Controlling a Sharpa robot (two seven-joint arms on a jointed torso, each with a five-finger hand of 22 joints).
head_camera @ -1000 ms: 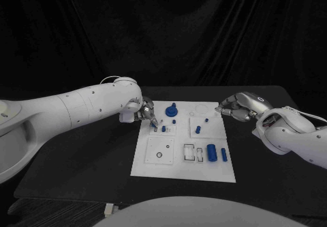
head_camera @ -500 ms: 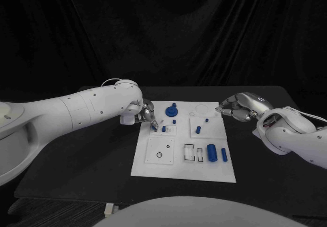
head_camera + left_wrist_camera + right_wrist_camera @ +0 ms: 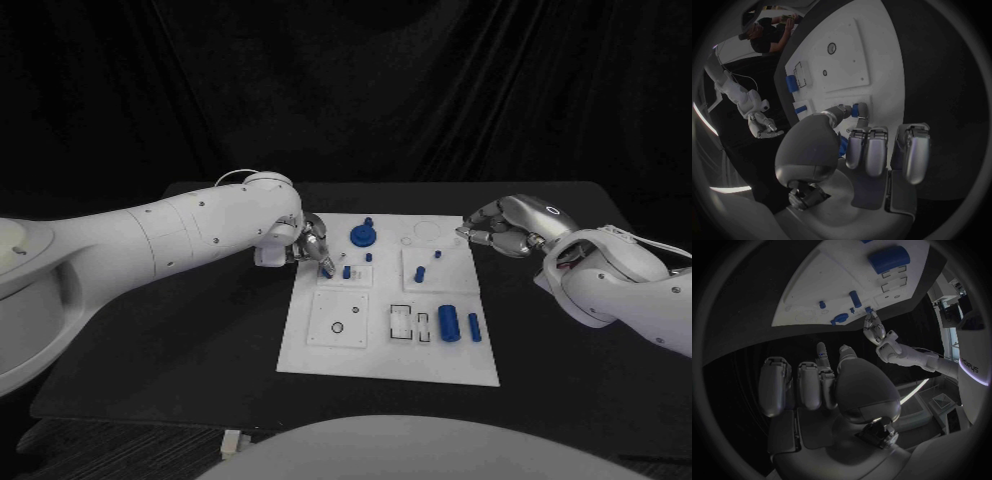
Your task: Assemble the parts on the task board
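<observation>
The white task board (image 3: 389, 345) lies in the middle of the head view on the black desk (image 3: 188, 330). The left hand (image 3: 307, 243) sits at the board's upper left edge, its fingers (image 3: 856, 111) pinching a small blue part (image 3: 861, 108) over a raised square on the board; in the left wrist view the remaining fingers are curled inward. Just beside that hand a small blue peg (image 3: 348, 271) stands in the board. Further up, near the board's top edge, rests a round blue piece with a knob (image 3: 362, 235). Right of centre stands another blue peg (image 3: 420, 272), with a smaller one (image 3: 437, 254) above it. In the board's lower right lie a thick blue cylinder (image 3: 449, 323) and a thinner blue bar (image 3: 473, 326), side by side, next to two rectangular outlines.

The right hand (image 3: 495, 233) hovers at the board's upper right corner, its fingers curled inward with nothing visible between them.
</observation>
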